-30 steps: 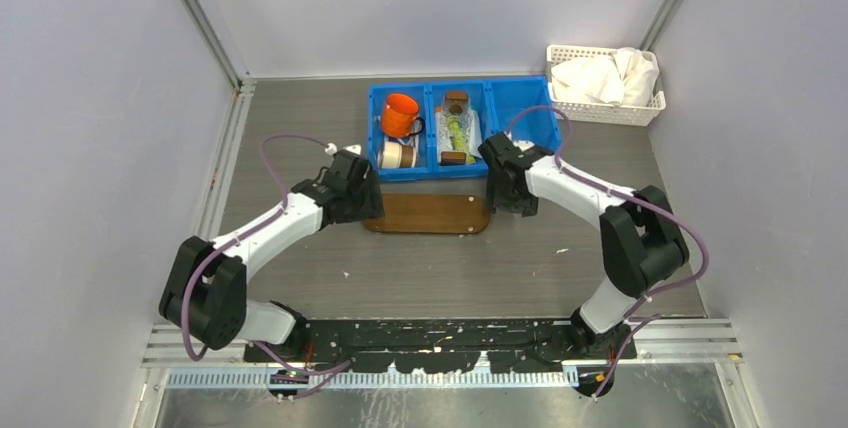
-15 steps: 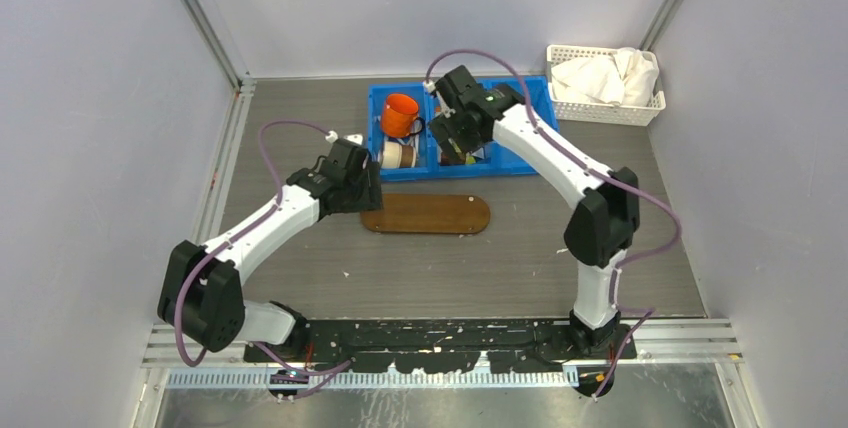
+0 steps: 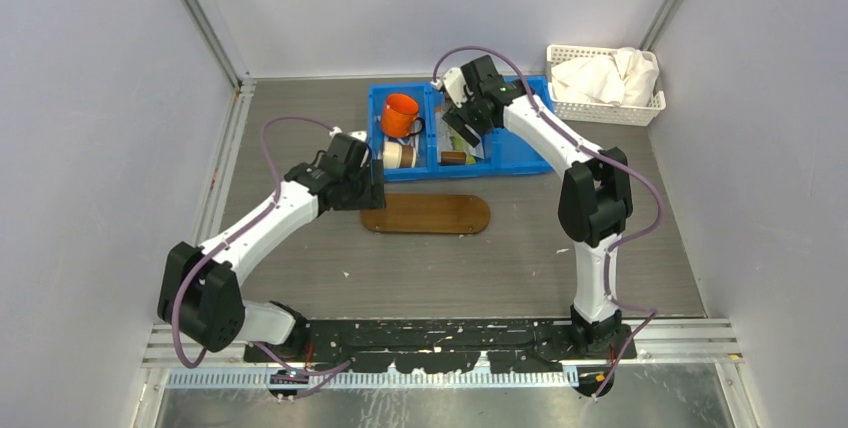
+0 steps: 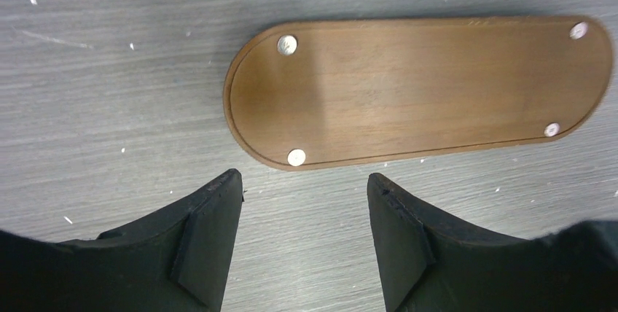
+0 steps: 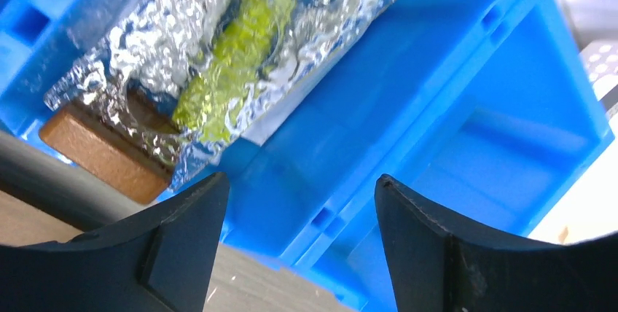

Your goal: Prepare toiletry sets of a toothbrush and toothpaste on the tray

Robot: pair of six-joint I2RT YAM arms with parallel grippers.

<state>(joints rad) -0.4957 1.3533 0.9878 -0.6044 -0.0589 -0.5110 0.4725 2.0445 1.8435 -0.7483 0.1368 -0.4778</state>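
Hovering just beside the left end of the tray (image 4: 419, 90), the left end effector (image 4: 302, 178) has its jaws well apart and holds nothing; probably it stands ready to help there. The tray lies bare on the bench (image 4: 109, 71). The right end effector (image 5: 299, 181), also wide and empty, hangs over the bin (image 5: 452, 93), where the yellow-green toothpaste (image 5: 240, 42) lies in foil, likely its next pick.

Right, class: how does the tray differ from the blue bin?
The tray is brown wood; the bin is blue plastic. The tray is a flat oval; the bin is boxy, walled, in three compartments. The tray carries nothing; the bin holds a mug and foil packets. Both lie on the table.
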